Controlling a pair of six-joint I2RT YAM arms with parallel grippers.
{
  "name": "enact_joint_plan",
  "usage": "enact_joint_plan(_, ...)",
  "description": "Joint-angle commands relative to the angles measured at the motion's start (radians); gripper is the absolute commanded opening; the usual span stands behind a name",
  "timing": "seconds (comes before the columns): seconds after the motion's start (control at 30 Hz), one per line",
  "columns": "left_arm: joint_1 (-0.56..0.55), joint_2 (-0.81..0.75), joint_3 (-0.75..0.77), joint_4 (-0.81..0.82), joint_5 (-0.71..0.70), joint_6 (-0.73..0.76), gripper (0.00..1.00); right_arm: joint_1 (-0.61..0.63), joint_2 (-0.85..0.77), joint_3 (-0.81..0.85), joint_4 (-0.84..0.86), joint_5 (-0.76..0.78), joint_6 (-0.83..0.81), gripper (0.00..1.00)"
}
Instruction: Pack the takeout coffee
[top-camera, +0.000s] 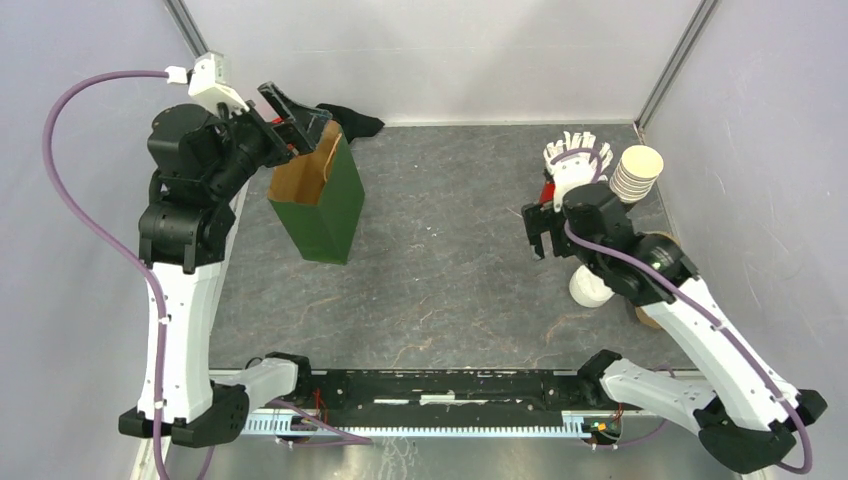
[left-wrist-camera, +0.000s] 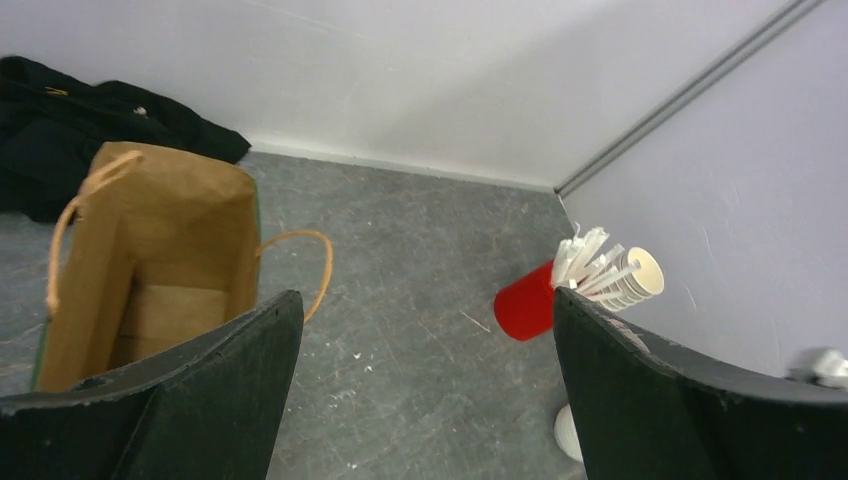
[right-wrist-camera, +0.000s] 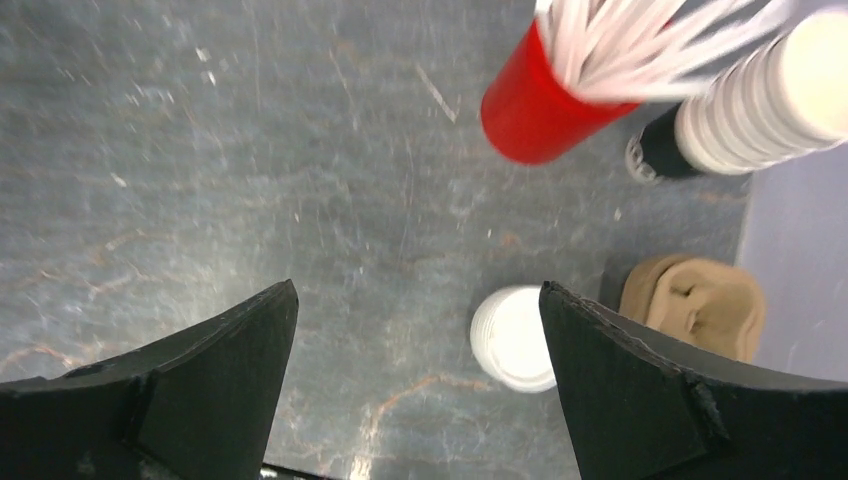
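The takeout coffee is out of view: no dark lidded cup shows in any frame. A green paper bag (top-camera: 325, 205) with a brown inside (left-wrist-camera: 165, 250) and rope handles stands open at the back left; the part of its floor that shows is bare. My left gripper (top-camera: 297, 118) hangs open just above the bag's mouth, and in its own view the left gripper (left-wrist-camera: 425, 300) holds nothing between its fingers. My right gripper (top-camera: 538, 232) stands open over the table at the right. The right gripper (right-wrist-camera: 418, 290) holds nothing.
A red cup of white sticks (top-camera: 572, 160) and a stack of cream-inside cups (top-camera: 636, 172) stand at the back right. A white ribbed lid (right-wrist-camera: 515, 338) lies by my right fingers, with a tan crumpled thing (right-wrist-camera: 695, 300) beside it. Black cloth (top-camera: 350, 120) lies behind the bag.
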Motion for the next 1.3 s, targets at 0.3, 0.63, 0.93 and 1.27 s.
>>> enact_joint_plan(0.3, -0.128, 0.048, -0.036, 0.046, 0.141, 0.058, 1.00, -0.548, 0.043, -0.307, 0.073, -0.357, 0.054, 0.92)
enact_joint_plan(0.63, -0.345, 0.032, -0.011, -0.002, 0.012, 0.249, 1.00, -0.830, 0.159, -0.240, 0.040, -0.429, -0.031, 0.81)
enact_joint_plan(0.93, -0.504, -0.026, -0.061, -0.032, -0.145, 0.380, 1.00, -0.837, 0.229, -0.113, -0.008, -0.393, -0.014, 0.79)
enact_joint_plan(1.27, -0.585, -0.024, -0.038, -0.049, -0.278, 0.439, 1.00, -0.988, 0.427, 0.237, 0.047, -0.308, 0.083, 0.73)
